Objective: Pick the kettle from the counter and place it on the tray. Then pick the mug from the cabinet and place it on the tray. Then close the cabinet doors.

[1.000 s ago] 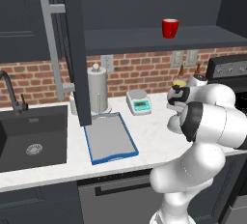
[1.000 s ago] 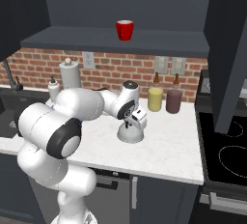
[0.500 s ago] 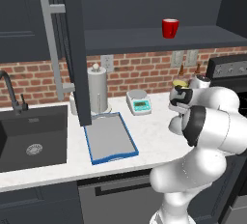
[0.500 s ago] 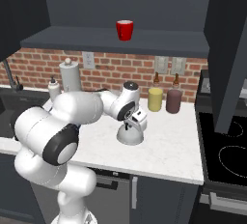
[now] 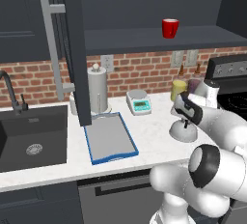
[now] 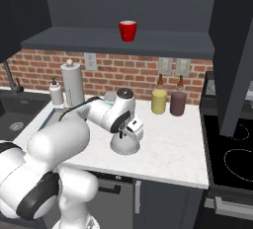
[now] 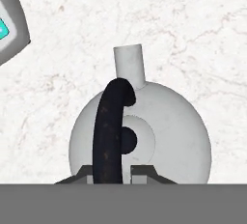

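Left base view: the kettle is being moved by the claw over the white desk, well apart from the tray, which is lying bare just beside the sink. The claw is being held right over the kettle's top. The mug is being kept up in the cabinet, and a cabinet door is being left swung wide open, bar handle out front.

Right base view: same story from the other side. The kettle is being crowded by the claw from above, with a yellow canister and a maroon canister being left behind it by the brick wall. The mug is being left on the shelf.

Hand view: the kettle is being looked straight down on, and its black handle is being straddled by the two finger tips. Whether the handle is being squeezed yet can't be told, with a gap being shown on one side.

So basically nothing is being ticked off yet: kettle, mug and doors are all being left to do.
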You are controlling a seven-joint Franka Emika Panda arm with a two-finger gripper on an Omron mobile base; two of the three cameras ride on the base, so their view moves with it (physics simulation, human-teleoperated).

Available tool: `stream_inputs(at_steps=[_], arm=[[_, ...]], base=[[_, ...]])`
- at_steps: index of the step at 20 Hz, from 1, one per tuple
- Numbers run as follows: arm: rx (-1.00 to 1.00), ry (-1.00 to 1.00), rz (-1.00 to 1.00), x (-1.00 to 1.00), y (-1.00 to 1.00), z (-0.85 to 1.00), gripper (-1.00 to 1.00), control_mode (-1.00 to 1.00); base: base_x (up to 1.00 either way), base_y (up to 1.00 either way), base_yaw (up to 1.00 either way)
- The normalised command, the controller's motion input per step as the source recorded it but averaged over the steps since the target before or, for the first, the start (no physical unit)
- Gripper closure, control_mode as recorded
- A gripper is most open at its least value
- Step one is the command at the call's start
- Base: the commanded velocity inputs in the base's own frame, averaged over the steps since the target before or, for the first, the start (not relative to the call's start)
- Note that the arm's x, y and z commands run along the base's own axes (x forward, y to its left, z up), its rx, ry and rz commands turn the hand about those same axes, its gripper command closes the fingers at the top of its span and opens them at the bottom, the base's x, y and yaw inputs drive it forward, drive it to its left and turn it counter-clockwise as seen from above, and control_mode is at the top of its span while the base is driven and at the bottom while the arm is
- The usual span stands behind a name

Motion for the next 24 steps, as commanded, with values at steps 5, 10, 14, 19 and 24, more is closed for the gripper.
stream_inputs(at_steps=[5, 10, 14, 19, 24], arm=[[0.00, -0.09, 0.00, -0.30, 0.55, 0.48, 1.00, -1.00], [0.00, -0.04, 0.00, -0.03, 0.60, 0.62, 1.00, -1.00], [-0.01, 0.00, 0.00, 0.00, 0.69, 0.38, 1.00, -1.00], [-0.01, 0.00, 0.01, 0.00, 0.75, 0.15, 1.00, -1.00], [0.00, 0.00, 0.02, 0.00, 0.67, 0.23, 1.00, -1.00]], base=[[0.00, 0.00, 0.00], [0.00, 0.00, 0.00], [0.00, 0.00, 0.00], [0.00, 0.00, 0.00], [0.00, 0.00, 0.00]])
